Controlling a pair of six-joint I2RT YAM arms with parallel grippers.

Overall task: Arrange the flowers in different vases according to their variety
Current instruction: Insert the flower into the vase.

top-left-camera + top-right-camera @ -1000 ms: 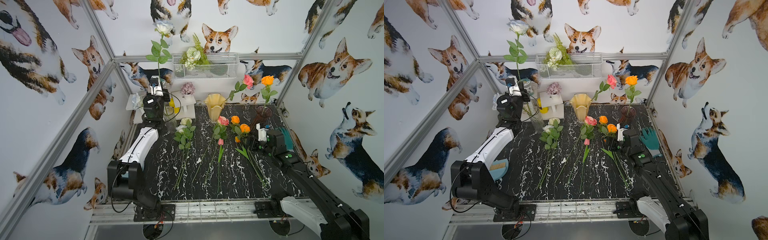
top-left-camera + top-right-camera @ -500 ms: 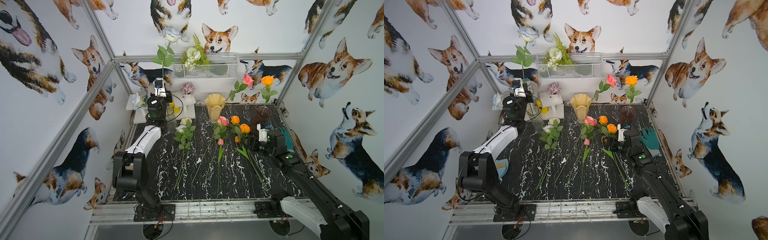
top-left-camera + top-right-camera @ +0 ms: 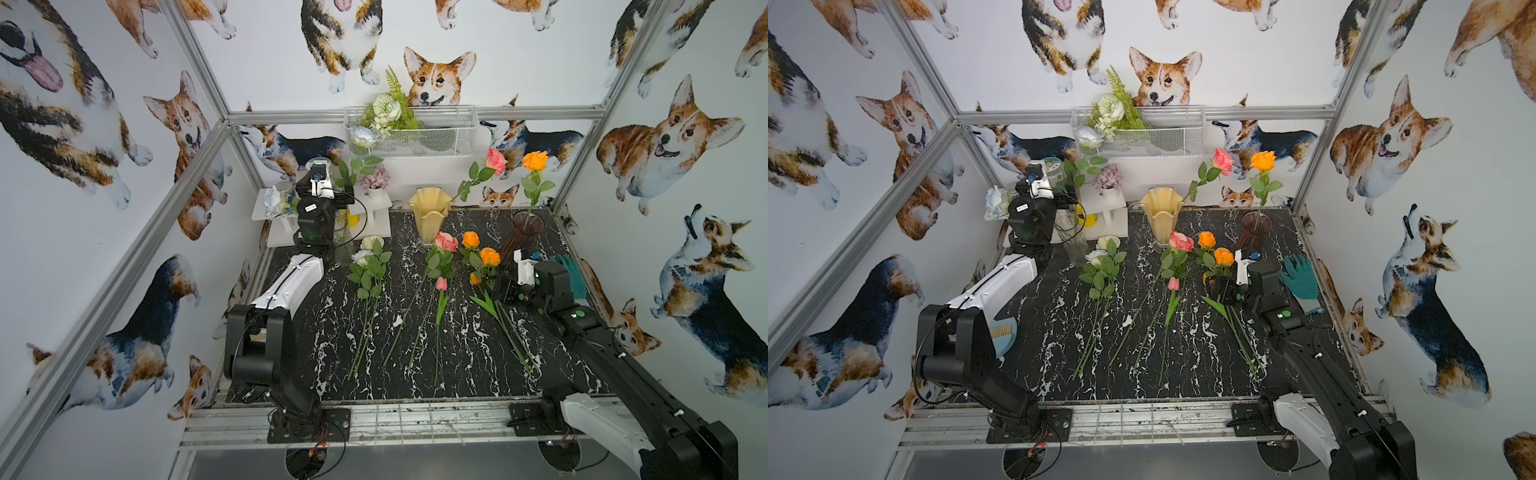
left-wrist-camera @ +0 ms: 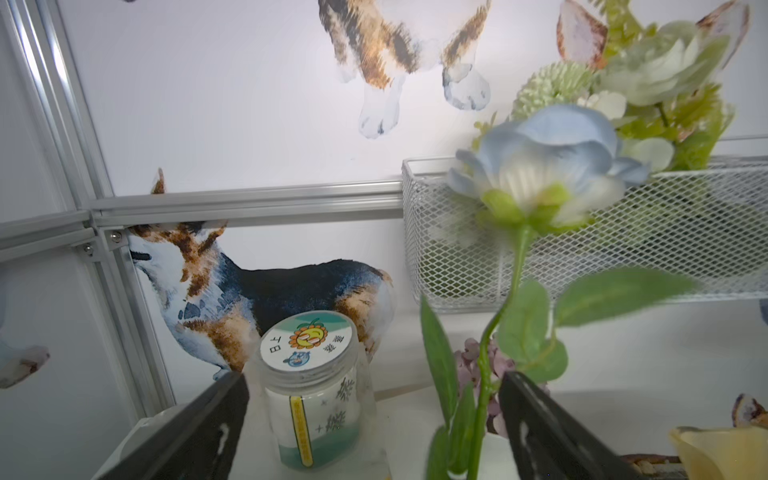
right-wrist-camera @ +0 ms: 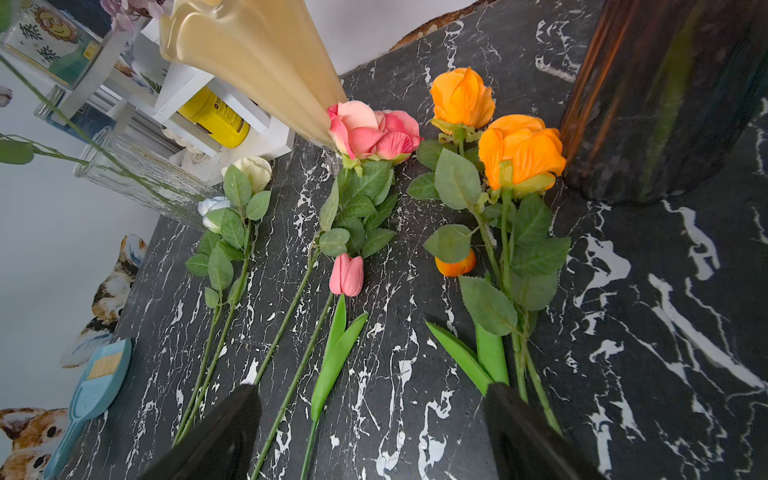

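Note:
A white-blue rose [image 3: 363, 135] [image 4: 540, 166] stands loose, its stem reaching down into the clear glass vase [image 3: 343, 245] [image 5: 141, 174]. My left gripper [image 3: 332, 195] [image 4: 374, 382] is open around that stem, which runs close to one finger [image 4: 540, 415]. A pink rose [image 3: 495, 160] leans in the cream-yellow vase [image 3: 430, 212]. An orange rose [image 3: 535, 160] stands in the dark purple vase [image 3: 521, 237]. Two white roses [image 3: 368, 249], two pink roses [image 5: 374, 133], a pink tulip [image 5: 347, 274], two orange roses [image 5: 519, 149] and an orange bud [image 5: 455, 266] lie on the table. My right gripper [image 3: 500, 286] [image 5: 374, 399] hangs open, empty, beside the orange stems.
White shelves [image 3: 378, 226] at the back left carry a lidded jar [image 4: 311, 374], a yellow can [image 5: 212, 116] and a purple potted hydrangea [image 3: 376, 180]. A wire basket [image 3: 436, 133] holds the fern bouquet [image 3: 386, 112]. A teal glove [image 3: 1302, 282] and a blue dustpan [image 3: 1005, 332] flank the table.
My left gripper has opened and let go of the white-blue rose, which has dropped lower into the clear vase. The left arm reached further back. The right arm has not moved.

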